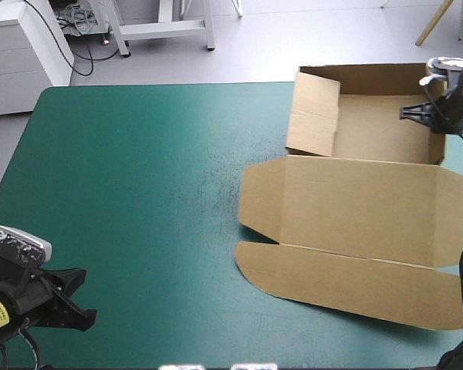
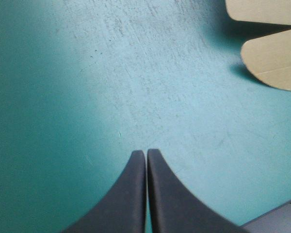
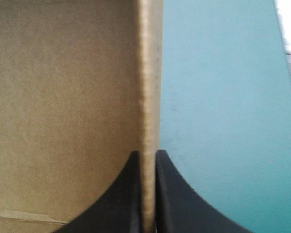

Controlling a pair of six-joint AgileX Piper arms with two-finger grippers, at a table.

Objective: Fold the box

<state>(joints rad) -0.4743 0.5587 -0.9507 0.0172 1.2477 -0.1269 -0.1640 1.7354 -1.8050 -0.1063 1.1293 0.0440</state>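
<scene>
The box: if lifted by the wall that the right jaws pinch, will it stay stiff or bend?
Its panels are probably stiff: the box holds raised walls. It would likely hinge at the creases, so the flat lid may droop. It seems light: thin board, nothing inside.

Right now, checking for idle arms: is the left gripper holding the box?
No, the left gripper is shut on nothing over the teal-green cover, the box lying apart.

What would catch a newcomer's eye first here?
The brown cardboard box, a half-built tray with its lid lying flat, fills the right side of the teal-green table cover. The right gripper pinches the tray's right wall, while the left gripper is shut over the near left corner.
</scene>
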